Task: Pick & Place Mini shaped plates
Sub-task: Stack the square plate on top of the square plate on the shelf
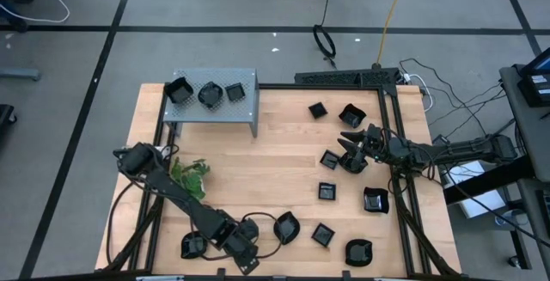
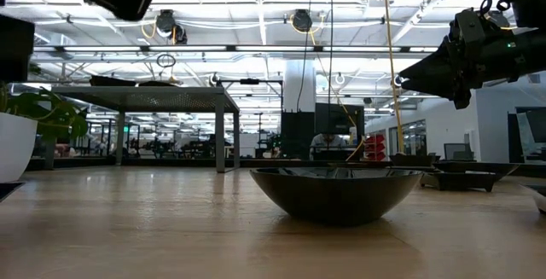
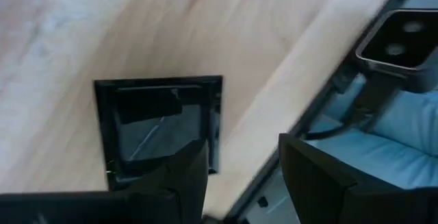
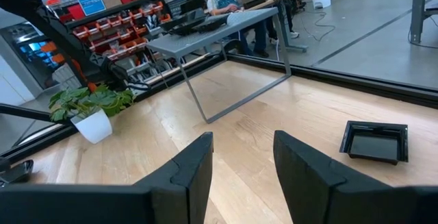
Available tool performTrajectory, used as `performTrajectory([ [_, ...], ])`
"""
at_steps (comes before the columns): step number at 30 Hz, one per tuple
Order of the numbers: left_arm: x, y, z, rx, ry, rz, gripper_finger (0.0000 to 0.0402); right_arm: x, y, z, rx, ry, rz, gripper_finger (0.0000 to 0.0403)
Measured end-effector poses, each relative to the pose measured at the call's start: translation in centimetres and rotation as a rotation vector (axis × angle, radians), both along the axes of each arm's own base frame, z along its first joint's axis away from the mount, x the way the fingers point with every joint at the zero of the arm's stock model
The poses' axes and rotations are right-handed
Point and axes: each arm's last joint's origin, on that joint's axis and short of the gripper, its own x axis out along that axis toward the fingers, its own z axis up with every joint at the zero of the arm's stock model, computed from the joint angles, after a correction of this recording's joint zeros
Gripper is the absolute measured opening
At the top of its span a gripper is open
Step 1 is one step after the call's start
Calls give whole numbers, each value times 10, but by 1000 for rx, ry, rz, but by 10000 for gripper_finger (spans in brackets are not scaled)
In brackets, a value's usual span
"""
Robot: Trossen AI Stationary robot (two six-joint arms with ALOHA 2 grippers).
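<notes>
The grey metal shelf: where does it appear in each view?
High view: shelf at the table's upper left.
Low view: shelf left of centre, far back.
Left wrist view: not in it.
Right wrist view: shelf upper middle.
Shared landmark: green plant near it.

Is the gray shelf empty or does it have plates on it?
Not empty. The high view shows three black plates on the grey shelf.

Both arms are showing up dark, near black, built of chunky jointed links. The left arm [image 1: 185,202] is looking thick and blocky, and black cables are trailing from the right arm [image 1: 447,150]. Each wrist view is showing two flat, matte black fingers [image 4: 185,176] with angular, squared edges.
</notes>
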Motion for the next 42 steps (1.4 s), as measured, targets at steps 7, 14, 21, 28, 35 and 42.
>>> performTrajectory([
  [7, -3, 3, -12, 78, 52, -51, 182, 0, 0, 0, 0, 0, 0, 142],
  [14, -5, 20, -15, 244, 73, -106, 182, 0, 0, 0, 0, 1, 0, 142],
  [21, 3, 51, -16, 451, 86, -171, 181, 0, 0, 0, 0, 1, 0, 142],
  [28, 14, 71, -2, 466, 49, -242, 181, 0, 0, 0, 0, 0, 0, 142],
  [35, 6, 56, 40, 356, -77, -331, 182, 0, 0, 0, 0, 0, 0, 142],
  [42, -12, 31, 22, 506, -129, -627, 182, 0, 0, 0, 0, 1, 0, 142],
])
